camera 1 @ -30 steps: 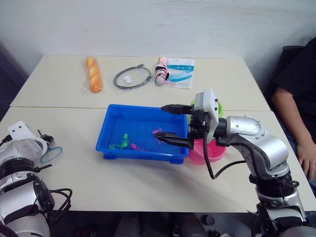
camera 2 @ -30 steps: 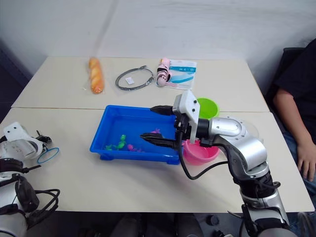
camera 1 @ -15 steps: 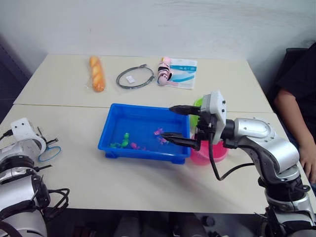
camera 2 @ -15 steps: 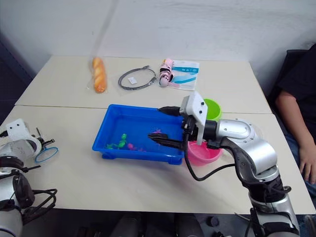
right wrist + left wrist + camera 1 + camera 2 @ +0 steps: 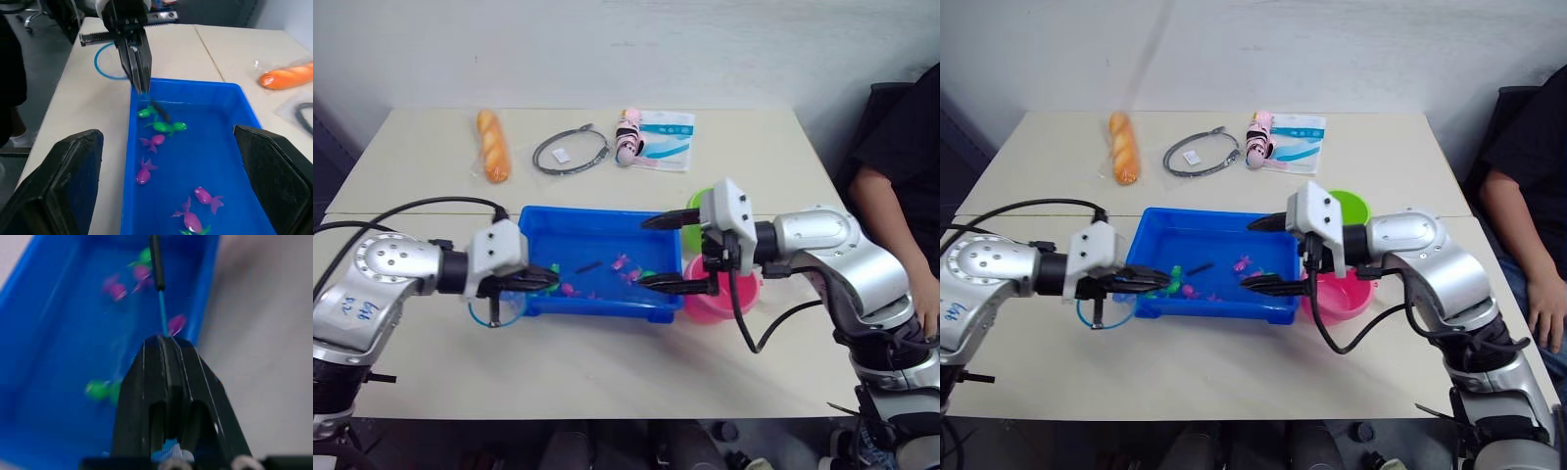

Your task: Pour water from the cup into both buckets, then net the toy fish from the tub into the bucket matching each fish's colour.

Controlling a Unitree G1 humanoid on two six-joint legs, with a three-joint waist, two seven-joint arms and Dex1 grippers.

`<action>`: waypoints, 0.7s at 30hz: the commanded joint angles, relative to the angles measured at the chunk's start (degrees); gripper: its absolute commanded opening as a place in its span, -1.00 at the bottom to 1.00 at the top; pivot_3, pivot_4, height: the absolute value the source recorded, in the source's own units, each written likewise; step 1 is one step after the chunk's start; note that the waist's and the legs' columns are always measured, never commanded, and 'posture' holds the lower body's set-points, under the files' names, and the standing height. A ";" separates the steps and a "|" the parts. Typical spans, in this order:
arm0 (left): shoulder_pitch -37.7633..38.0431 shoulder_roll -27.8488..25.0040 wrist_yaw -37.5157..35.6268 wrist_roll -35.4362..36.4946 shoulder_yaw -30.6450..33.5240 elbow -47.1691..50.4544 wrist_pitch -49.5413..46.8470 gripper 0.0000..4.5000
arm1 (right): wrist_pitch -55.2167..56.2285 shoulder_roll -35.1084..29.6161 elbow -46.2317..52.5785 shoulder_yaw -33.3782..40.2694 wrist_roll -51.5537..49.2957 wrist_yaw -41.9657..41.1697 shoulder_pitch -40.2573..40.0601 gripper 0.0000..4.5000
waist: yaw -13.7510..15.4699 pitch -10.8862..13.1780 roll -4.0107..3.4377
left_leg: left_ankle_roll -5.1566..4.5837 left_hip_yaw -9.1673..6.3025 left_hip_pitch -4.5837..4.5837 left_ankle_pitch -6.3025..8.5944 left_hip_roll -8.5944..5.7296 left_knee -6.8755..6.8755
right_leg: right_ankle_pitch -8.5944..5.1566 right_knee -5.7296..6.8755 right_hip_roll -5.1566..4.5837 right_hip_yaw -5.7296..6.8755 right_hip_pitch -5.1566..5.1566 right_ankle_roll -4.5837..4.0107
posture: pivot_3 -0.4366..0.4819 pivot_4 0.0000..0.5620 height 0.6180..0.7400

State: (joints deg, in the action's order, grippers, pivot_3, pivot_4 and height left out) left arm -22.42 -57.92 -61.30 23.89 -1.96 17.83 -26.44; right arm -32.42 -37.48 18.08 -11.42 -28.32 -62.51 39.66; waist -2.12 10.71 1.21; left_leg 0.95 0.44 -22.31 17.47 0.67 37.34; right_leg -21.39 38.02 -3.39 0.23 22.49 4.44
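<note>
The blue tub (image 5: pixel 587 214) sits mid-table with several green and pink toy fish (image 5: pixel 164 126) in water. My left gripper (image 5: pixel 551 279) is at the tub's left rim, shut on the net's thin handle (image 5: pixel 162 313). The handle's black end (image 5: pixel 159 111) points into the tub, while the blue hoop (image 5: pixel 494 311) hangs outside over the table. Over the tub's right end my right gripper (image 5: pixel 658 253) stands wide open, holding nothing. The pink bucket (image 5: pixel 722 300) and the green bucket (image 5: pixel 1352 206) stand just right of the tub, partly behind that arm. The cup is hidden.
At the back of the table lie a bread loaf (image 5: pixel 490 146), a grey cable loop (image 5: pixel 570 153) and a pink toy on a packet (image 5: pixel 658 128). A person (image 5: pixel 901 186) sits at the right edge. Bare tabletop runs along the front.
My left gripper has shut on the net and swung from the table's left edge to the tub's left rim. The right gripper stays open over the tub. The camera shifted slightly.
</note>
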 commanded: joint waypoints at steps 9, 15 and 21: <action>-6.72 7.44 -0.24 -1.96 -6.47 5.88 -0.74 -0.99 | 5.87 1.91 -0.35 -6.03 7.79 -1.00 1.00 0.89 | 0.48 0.00 0.00 | -0.20 0.01 -0.10 0.09 -0.07 0.37 | 0.04 0.04 -0.04 -0.04 -0.04 0.08 | -0.05 -0.47 1.00; -7.82 8.52 -0.26 -3.53 -6.74 4.63 0.04 -1.00 | 6.56 1.26 -0.26 -6.68 9.24 -2.60 0.46 -0.18 | 0.50 0.00 0.00 | -0.20 0.00 -0.09 0.09 -0.07 0.46 | 0.04 0.08 -0.04 -0.04 -0.07 0.08 | -0.05 -0.47 1.00; -8.40 9.22 -0.93 -4.38 -7.02 3.90 0.36 -1.00 | 7.34 0.45 -0.01 -6.72 9.89 -4.67 -0.12 -0.18 | 0.52 0.00 0.00 | -0.23 -0.01 -0.10 0.11 -0.07 0.52 | 0.04 0.08 -0.04 -0.04 -0.09 0.08 | -0.05 -0.47 1.00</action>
State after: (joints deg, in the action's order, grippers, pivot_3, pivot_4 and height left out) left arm -29.92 -48.78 -61.90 19.77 -9.25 21.42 -26.96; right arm -26.21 -36.71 16.39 -18.28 -18.44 -66.74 39.37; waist -1.60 10.71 1.21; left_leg 0.72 0.44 -22.41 17.58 0.60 37.88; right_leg -21.35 38.13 -3.43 0.19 22.41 4.53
